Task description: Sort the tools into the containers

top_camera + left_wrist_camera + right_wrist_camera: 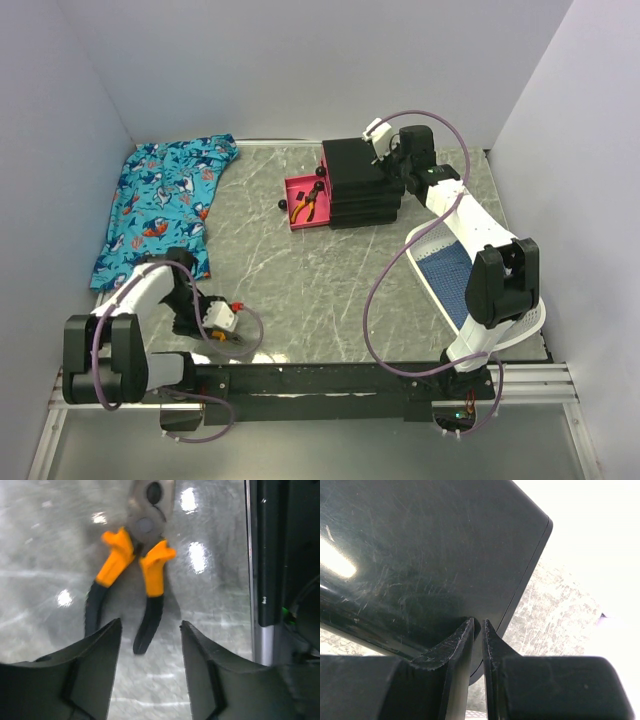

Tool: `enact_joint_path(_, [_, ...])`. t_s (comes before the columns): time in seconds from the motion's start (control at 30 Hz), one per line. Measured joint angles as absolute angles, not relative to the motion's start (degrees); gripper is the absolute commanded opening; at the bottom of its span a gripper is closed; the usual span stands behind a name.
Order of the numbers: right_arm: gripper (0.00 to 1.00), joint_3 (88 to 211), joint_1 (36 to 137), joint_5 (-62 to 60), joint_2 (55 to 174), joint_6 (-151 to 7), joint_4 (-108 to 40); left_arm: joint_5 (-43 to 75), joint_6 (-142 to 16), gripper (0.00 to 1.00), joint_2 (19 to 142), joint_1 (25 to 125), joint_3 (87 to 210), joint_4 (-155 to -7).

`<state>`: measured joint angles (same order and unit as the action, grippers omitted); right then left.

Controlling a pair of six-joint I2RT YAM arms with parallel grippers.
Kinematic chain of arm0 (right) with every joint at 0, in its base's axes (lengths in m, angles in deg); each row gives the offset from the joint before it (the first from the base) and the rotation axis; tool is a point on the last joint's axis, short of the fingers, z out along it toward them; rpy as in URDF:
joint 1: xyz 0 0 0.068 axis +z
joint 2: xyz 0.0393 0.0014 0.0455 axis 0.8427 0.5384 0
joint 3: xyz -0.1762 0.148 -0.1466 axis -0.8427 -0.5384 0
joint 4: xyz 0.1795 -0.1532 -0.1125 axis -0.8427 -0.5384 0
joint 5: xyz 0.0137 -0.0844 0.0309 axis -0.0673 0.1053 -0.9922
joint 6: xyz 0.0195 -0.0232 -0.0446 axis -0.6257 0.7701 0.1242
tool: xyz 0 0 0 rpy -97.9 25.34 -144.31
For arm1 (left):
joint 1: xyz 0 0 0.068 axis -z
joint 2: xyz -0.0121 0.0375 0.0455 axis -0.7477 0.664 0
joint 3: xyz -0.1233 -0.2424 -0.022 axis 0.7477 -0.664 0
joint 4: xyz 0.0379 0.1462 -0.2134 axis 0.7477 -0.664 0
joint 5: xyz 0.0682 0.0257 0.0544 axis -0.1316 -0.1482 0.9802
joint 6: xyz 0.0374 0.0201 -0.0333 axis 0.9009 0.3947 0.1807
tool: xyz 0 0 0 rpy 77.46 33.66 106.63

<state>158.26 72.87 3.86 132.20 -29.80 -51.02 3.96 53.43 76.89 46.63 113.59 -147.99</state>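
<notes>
Orange-and-black-handled pliers lie flat on the grey table near its front edge. My left gripper hangs open just above them, and the end of one black handle shows between its fingertips without touching. From above, this gripper is at the front left over the pliers. A pink drawer stands pulled out of the black cabinet and holds another pair of pliers. My right gripper rests on the cabinet top, jaws almost together with nothing between them.
A shark-patterned blue cloth lies at the back left. A white basket with a blue mat stands at the right, under the right arm. The black base rail runs close beside the left gripper. A small red connector sits on the left gripper.
</notes>
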Motion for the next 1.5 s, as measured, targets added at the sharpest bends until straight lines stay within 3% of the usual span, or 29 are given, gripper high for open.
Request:
enact_joint_path(0.03, [0.21, 158.3, 72.9, 3.9, 132.2, -29.8, -51.0, 4.4, 53.5, 0.5, 76.8, 47.5, 112.6, -146.7])
enact_joint_path(0.07, [0.21, 158.3, 72.9, 3.9, 132.2, -29.8, -51.0, 4.8, 53.5, 0.4, 76.7, 48.2, 111.6, -145.8])
enact_joint_path(0.13, [0.21, 158.3, 73.0, 3.9, 132.2, -29.8, -51.0, 5.5, 53.7, 0.3, 74.8, 50.0, 109.8, -143.3])
enact_joint_path(0.2, [0.21, 158.3, 73.0, 3.9, 132.2, -29.8, -51.1, 6.6, 53.8, 0.11, 72.1, 51.7, 108.0, -140.7])
enact_joint_path(0.27, [0.21, 158.3, 73.0, 3.9, 132.2, -29.8, -51.0, 6.8, 53.6, 0.01, 71.0, 52.4, 107.6, -140.6])
enact_joint_path(0.43, [0.21, 157.9, 73.0, 3.9, 132.1, -29.6, -50.7, 6.5, 53.3, 0.01, 72.7, 52.4, 112.2, -144.8])
enact_joint_path(0.67, [0.21, 157.9, 73.0, 3.9, 132.1, -29.6, -50.7, -3.1, 47.2, 0.01, 76.7, 52.3, 134.8, -147.1])
enact_joint_path(1.0, [0.21, 157.9, 73.0, 3.9, 132.1, -29.5, -50.6, -6.0, 7.9, 0.01, 106.3, 56.1, 164.9, -130.5])
enact_joint_path(1.2, [0.21, 157.9, 73.1, 3.9, 132.1, -29.3, -50.6, -2.3, -4.8, 0.02, 120.2, 64.4, 185.0, -129.4])
enact_joint_path(1.5, [0.21, 157.5, 73.3, 4.4, 132.0, -28.7, -50.2, -5.6, -22.6, 0.01, 132.1, 68.1, 197.3, -131.9])
